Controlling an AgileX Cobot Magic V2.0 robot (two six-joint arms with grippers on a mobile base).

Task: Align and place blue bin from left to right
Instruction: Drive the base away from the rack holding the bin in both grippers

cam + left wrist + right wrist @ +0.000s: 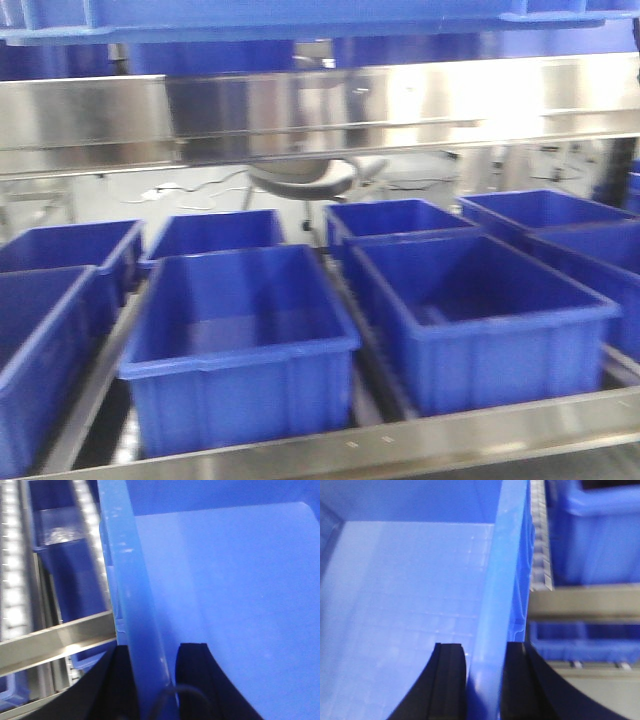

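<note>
Rims of blue bin (240, 580) clamped in left pincer (152, 650), right pincer (482, 647); rail (55, 640) close.

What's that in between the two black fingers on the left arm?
The side wall of the blue bin. The left wrist view shows the fingers of the left gripper one on each side of it, inside and outside.

Crate (300, 20): uppermost, above the rail (300, 110). Left claw (154, 652) astride its left wall and right claw (484, 647) astride its right wall, each with one finger inside and one outside. Shelf (450, 432) below carries bins (240, 400) in two rows, front and back. Stool (300, 180) behind the shelf.
</note>
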